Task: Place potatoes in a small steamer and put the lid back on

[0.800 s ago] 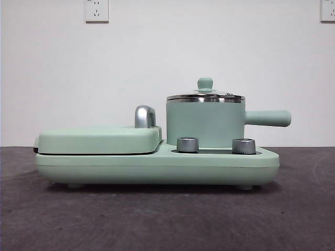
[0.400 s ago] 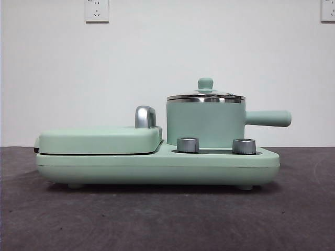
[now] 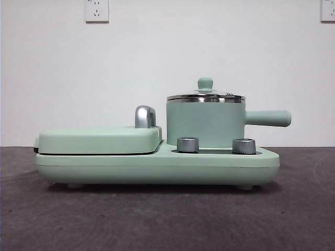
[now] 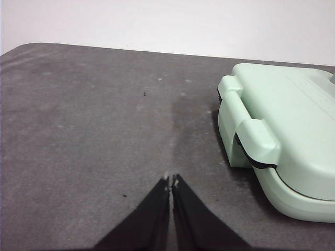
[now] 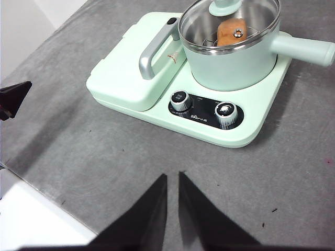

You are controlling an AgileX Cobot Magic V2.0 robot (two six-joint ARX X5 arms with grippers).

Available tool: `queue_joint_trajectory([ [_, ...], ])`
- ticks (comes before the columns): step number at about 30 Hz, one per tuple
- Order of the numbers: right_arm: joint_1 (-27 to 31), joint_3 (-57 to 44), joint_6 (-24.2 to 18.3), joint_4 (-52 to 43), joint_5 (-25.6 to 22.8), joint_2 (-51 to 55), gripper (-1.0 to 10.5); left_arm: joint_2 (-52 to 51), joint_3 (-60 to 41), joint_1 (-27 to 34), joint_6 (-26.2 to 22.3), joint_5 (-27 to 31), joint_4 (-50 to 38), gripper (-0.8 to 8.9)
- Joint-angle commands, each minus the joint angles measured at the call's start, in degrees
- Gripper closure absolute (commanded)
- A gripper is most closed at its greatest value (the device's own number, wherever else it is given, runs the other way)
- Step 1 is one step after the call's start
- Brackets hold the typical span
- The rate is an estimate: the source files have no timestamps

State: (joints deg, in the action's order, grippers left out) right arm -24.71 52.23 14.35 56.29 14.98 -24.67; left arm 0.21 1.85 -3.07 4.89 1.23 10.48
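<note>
The potato (image 5: 231, 31) lies inside the small steamer (image 3: 205, 124), seen through the lid (image 5: 229, 22) seated on its rim. The steamer's handle (image 3: 268, 118) points right. Both tools hover over the table (image 3: 167, 219), holding nothing: the left tool (image 4: 171, 181) closed, the right tool (image 5: 171, 177) nearly closed.

— Mint-green cylindrical steamer pot (image 3: 205, 124) with steel rim: upright, straight side handle level.
— Round glass lid (image 5: 230, 21) with mint knob: seated on rim.
— Orange-brown oblong potato (image 5: 231, 31): inside, under glass.
</note>
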Motion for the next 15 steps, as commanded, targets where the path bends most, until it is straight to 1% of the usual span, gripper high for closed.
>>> queue_joint_trajectory([
  [1,-0.28,0.37,-0.44,-0.59,0.00,-0.28,9.2,-0.04,-1.11,0.07,-0.76,0.11,0.22,8.03],
  [9,0.17,0.35,-0.44,-0.61,-0.59,0.15,9.2,-0.04,-1.11,0.07,-0.76,0.11,0.22,8.03],
  [10,0.59,0.28,-0.44,-0.61,0.00,0.15,9.2,-0.04,-1.11,0.07,-0.76,0.11,0.22,8.03],
  [13,3.37,-0.31,-0.44,-0.68,1.70,0.17,9.2,-0.04,-1.11,0.07,-0.76,0.11,0.22,8.03],
  [15,6.29,-1.62,-0.46,-1.22,1.38,0.24,9.2,-0.04,-1.11,0.07,-0.76,0.11,0.22,8.03],
])
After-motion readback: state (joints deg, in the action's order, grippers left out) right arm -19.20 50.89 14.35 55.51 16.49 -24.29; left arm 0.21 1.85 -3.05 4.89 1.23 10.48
